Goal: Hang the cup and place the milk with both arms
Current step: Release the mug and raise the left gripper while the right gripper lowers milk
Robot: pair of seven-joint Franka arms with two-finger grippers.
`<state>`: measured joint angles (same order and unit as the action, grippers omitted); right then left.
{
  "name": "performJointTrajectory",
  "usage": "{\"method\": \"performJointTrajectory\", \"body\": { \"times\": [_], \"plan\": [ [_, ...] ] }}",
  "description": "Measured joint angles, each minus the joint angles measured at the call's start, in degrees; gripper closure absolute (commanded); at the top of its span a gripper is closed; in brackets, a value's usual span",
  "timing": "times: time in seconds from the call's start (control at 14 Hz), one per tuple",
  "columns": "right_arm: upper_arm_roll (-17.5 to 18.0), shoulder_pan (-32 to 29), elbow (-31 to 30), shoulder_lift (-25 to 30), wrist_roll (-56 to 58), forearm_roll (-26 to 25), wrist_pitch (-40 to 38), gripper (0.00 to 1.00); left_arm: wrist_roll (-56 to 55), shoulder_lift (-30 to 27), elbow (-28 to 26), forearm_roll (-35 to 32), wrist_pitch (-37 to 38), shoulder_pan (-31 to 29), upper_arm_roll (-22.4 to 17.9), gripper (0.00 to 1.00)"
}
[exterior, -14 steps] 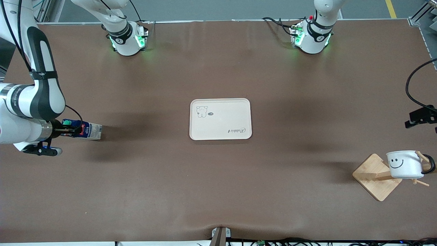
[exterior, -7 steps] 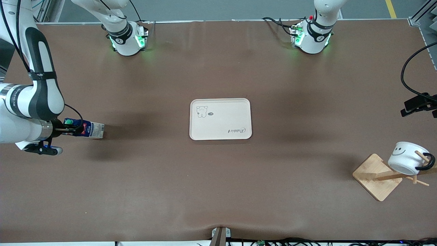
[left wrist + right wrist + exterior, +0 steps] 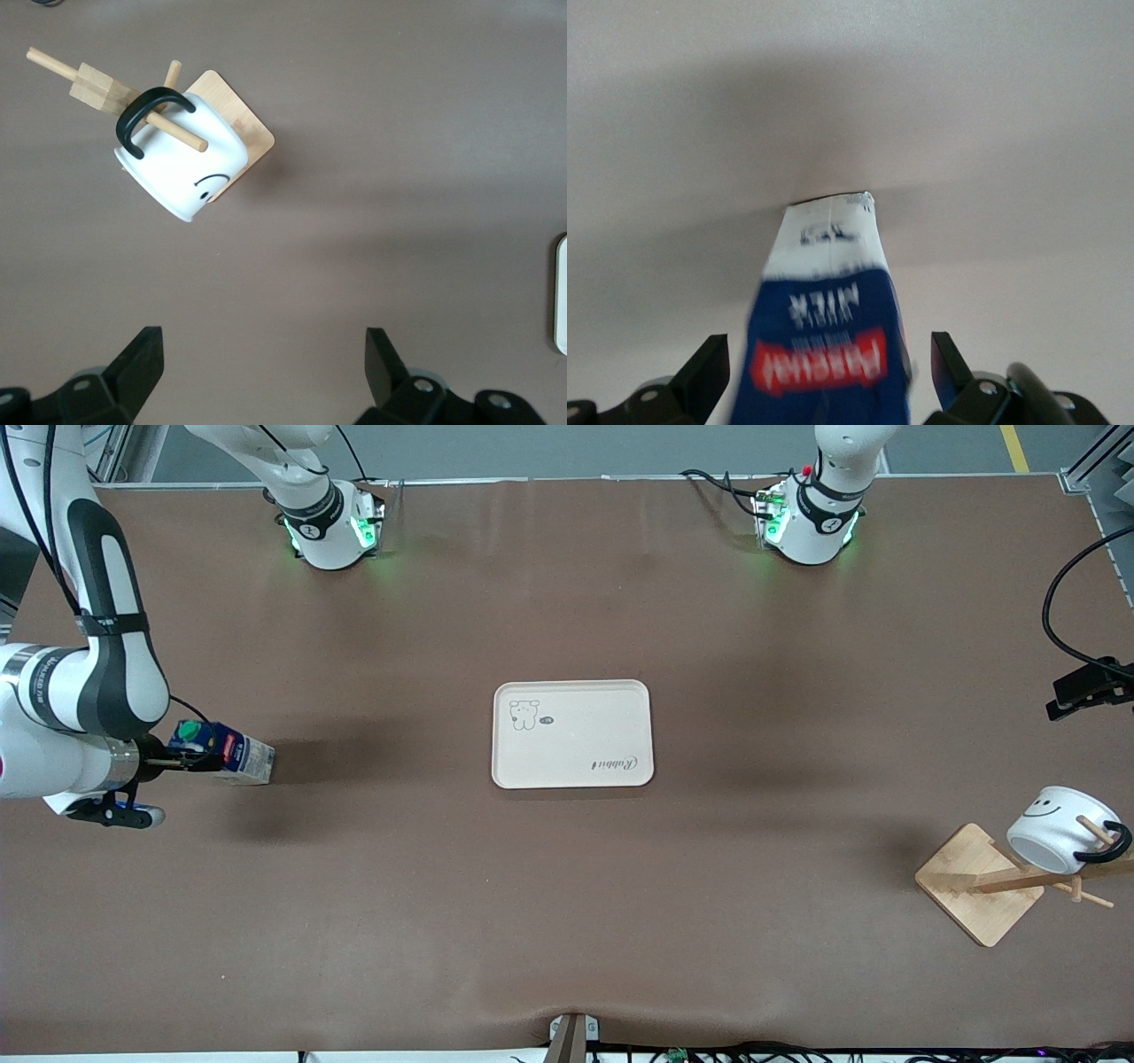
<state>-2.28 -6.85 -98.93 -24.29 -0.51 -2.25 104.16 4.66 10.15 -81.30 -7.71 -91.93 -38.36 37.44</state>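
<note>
Smiley cup [image 3: 1054, 827] hangs by handle on wooden peg rack [image 3: 979, 881], left arm's end. Left gripper [image 3: 264, 365] above, jaws released. Milk [image 3: 229, 754] between right gripper [image 3: 829, 365] jaws, spread wide, touching counter [image 3: 567, 912].

My front camera sits high, facing my bases across the table [image 3: 567, 921]. My left wrist camera looks straight down on the cup [image 3: 182, 159], also seen in front. My right wrist camera sits close against the milk [image 3: 824, 341].
</note>
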Motion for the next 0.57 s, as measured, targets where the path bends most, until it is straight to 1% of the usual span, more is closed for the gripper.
{"method": "performJointTrajectory", "body": {
  "times": [0.21, 0.36, 0.57],
  "plan": [
    [0.00, -0.02, -0.02, -0.04, 0.00, 0.00, 0.00, 0.00, -0.03, -1.64, 0.04, 0.00, 2.88, 0.04, 1.05, 0.00],
    [0.00, -0.03, -0.05, -0.14, 0.00, 0.00, 0.00, 0.00, -0.06, -2.81, 0.05, -0.01, 3.34, 0.19, 1.92, 0.00],
    [0.00, -0.03, -0.07, -0.21, 0.00, 0.00, 0.00, 0.00, -0.27, -3.93, 0.00, -0.01, 3.61, 2.41, 1.94, 0.00]
  ]
}}
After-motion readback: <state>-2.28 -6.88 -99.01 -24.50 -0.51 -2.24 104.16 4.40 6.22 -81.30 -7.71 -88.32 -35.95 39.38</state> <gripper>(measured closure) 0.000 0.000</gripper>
